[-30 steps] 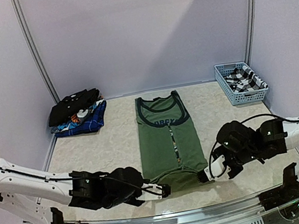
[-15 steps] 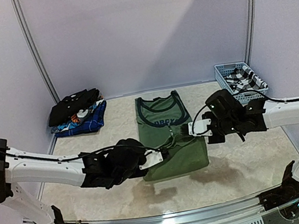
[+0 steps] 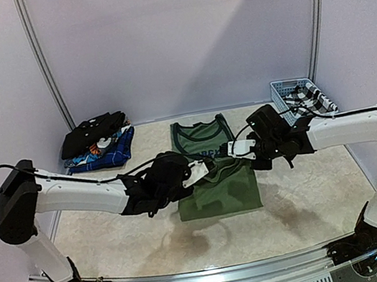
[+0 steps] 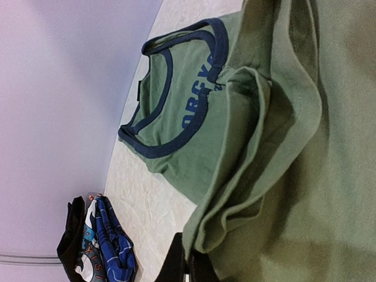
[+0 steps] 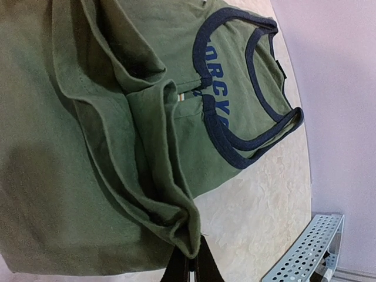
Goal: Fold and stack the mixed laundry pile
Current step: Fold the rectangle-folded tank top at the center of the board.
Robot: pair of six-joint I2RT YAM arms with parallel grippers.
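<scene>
Left pincer and right pincer, both tight on the hem of the olive-green T-shirt

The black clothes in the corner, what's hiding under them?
Under the black clothes a blue piece and an orange-blue-white print peek out at the front. How far they reach underneath, and whether more lies below, is covered.

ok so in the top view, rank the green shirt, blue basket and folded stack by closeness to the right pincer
1. green shirt: gripped in the right pincer, table centre.
2. blue basket: back right corner.
3. folded stack: back left corner, across the table.
</scene>
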